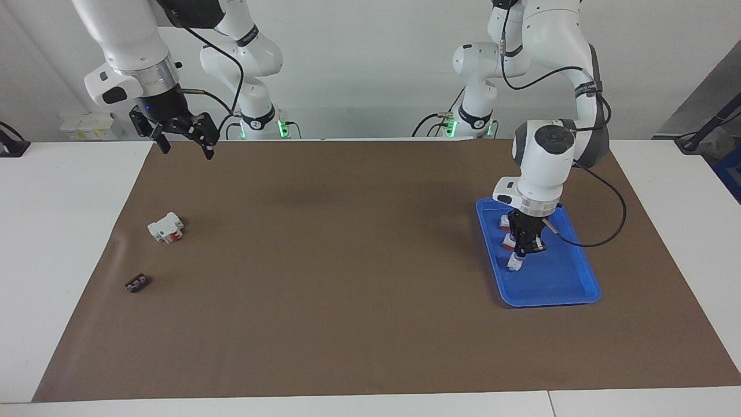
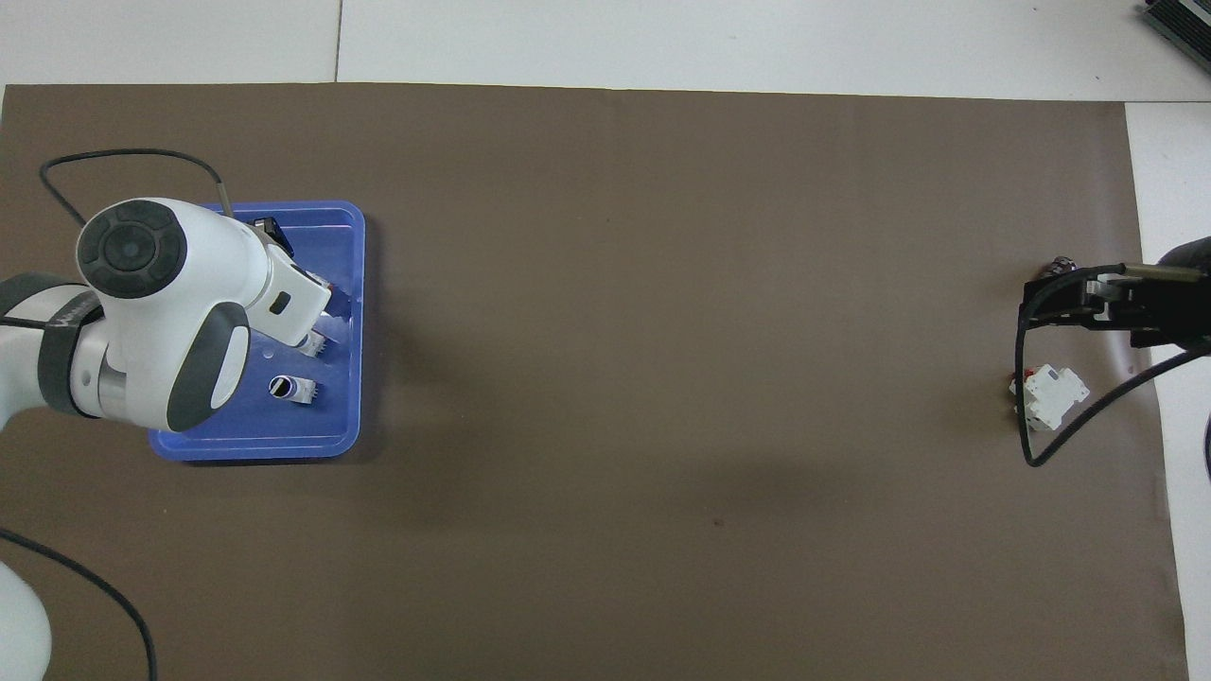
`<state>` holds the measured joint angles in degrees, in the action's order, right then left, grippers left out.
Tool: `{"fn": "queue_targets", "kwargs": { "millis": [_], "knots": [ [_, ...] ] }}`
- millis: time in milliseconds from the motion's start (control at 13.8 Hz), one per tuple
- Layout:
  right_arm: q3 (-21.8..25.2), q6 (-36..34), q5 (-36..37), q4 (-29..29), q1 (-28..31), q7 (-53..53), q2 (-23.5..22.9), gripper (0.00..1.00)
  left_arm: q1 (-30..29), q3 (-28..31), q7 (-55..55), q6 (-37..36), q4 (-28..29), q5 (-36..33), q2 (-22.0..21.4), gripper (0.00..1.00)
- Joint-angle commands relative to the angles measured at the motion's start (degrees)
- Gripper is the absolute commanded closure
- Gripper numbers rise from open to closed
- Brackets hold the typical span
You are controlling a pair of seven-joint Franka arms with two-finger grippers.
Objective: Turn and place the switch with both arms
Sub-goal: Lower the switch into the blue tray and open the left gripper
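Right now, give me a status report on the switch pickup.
Left pincer shut on switch in blue tray. Right pincer open, waiting, raised at its end of the brown mat. Nothing blocking.

Three small switches sit in one blue tray [image 1: 570, 289] at the right of the facing view: one [image 1: 514, 262] lowest in the frame, one [image 1: 508, 242] above it, one [image 1: 504, 220] highest, the upper two partly covered by an arm. One white block with red parts [image 1: 165, 227] lies at the left of that view, and one small black flat piece [image 1: 136, 283] lies below it. One brown mat [image 1: 347, 278] covers one white table [image 1: 58, 231]. Two white robot arms enter from the top, each with one black gripper.
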<state>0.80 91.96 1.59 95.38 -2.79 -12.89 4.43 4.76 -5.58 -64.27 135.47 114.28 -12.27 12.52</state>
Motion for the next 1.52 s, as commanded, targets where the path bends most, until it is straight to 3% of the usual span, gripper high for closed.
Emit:
{"fn": "queue_targets", "kwargs": {
  "millis": [0,145,217,290,362,580,1014,1304,1449],
  "knots": [
    [0.4,-0.5,0.2,1.5,1.0,1.3,0.8,0.00,-0.2,-0.3,-0.9,1.0,1.3,-0.8,-1.0,1.00],
    [0.2,-0.4,0.1,1.2,0.8,1.2,1.1,0.00,-0.1,-0.3,-0.7,1.0,1.5,-0.8,-2.0,0.79],
    [0.1,-0.4,0.1,1.2,0.8,1.0,1.2,0.00,-0.1,-0.3,-0.7,1.0,1.5,-0.8,-2.6,0.73],
    [0.1,-0.1,0.2,1.2,0.7,1.4,1.2,0.00,-0.5,-0.3,-0.9,1.0,1.3,-0.8,-2.8,0.73],
    [-0.1,0.1,0.2,1.0,0.5,1.5,1.1,0.00,-0.5,-0.3,-0.6,0.9,1.2,-0.8,-3.4,0.64],
    [-0.5,0.0,0.2,0.9,0.2,1.3,1.2,0.00,-0.8,-0.3,6.1,-4.4,1.5,-0.7,-6.1,0.01],
    [-0.3,-0.7,0.2,1.1,0.6,1.1,1.3,0.00,-0.8,-0.3,18.6,-24.0,1.6,-0.6,-13.5,0.01],
    [-0.4,-0.6,0.2,1.0,0.2,1.5,1.6,0.00,-1.9,0.0,36.0,-25.7,1.1,-0.3,-14.6,0.01],
    [-0.4,-0.5,0.2,1.1,0.2,1.5,1.7,0.00,-2.5,0.3,45.0,-26.0,0.2,3.4,-15.8,0.01]
  ]
}}
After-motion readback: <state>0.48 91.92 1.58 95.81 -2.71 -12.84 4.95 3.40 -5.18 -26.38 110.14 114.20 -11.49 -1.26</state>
